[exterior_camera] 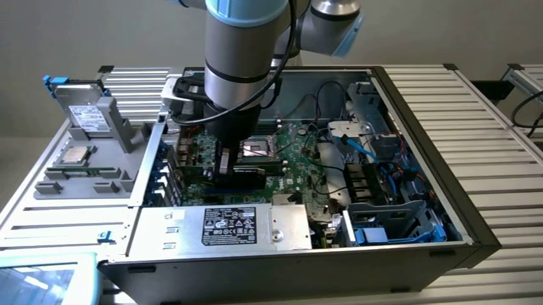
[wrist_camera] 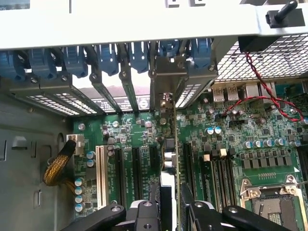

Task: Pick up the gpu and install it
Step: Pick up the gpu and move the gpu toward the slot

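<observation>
Edgewise, the pincer (wrist_camera: pixel 169 199) grips the gpu (wrist_camera: pixel 170 149) — long axis toward slot covers (wrist_camera: pixel 109 89).

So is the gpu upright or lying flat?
Upright: the gpu stands edge-on to the motherboard, clamped in the gripper.

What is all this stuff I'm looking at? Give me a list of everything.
computer case: one, black and silver, open on the slatted table
motherboard: one, green, flat inside the case
gpu: one, green board seen edge-on, standing over the motherboard's slots
power supply: one, silver with a black label, in the case nearest the exterior camera
slot clips: a row, blue, along the case wall
parts tray: one, grey, at the exterior view's left of the case
robot arm: one, silver and light blue, reaching into the case
fingers: two, black, closed on the gpu
</observation>
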`<state>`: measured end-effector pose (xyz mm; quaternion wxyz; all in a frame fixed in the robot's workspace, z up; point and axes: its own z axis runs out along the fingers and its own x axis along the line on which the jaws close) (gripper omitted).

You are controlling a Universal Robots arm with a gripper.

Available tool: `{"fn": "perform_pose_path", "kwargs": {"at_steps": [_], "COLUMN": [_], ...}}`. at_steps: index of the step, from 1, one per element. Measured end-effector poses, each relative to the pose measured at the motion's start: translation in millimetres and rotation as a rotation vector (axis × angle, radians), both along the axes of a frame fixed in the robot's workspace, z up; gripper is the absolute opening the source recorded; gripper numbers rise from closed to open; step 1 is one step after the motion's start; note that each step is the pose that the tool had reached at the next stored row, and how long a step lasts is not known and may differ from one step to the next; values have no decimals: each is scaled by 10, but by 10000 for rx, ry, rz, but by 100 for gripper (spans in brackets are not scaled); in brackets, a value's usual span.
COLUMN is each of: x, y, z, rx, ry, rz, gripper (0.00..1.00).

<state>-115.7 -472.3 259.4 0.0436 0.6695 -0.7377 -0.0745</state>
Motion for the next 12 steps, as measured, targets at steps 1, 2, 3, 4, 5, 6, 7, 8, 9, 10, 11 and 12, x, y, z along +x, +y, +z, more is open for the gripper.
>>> {"fn": "perform_pose_path", "kwargs": {"at_steps": [1, 2, 3, 4, 5, 6, 7, 8, 9, 10, 11, 12], "x": [0, 0, -1, -1, 0, 0, 0, 0, 0, -1, -1, -3], "y": [0, 2, 10, 27, 39, 43, 43, 43, 43, 43, 43, 43], "z": [0, -1, -3, -4, -3, -3, -4, -3, -4, -4, -4, -4], "rx": [0, 1, 0, 0, -1, 0, 0, 0, 0, 0, -1, -1], "ry": [0, 0, -1, -1, 0, 0, -1, 0, 0, -1, 0, 0], "rz": [0, -2, -3, -2, 0, 0, 0, 1, 0, -1, 0, -1], "gripper": [28, 28, 28, 28, 28, 28, 28, 28, 28, 28, 28, 28]}}
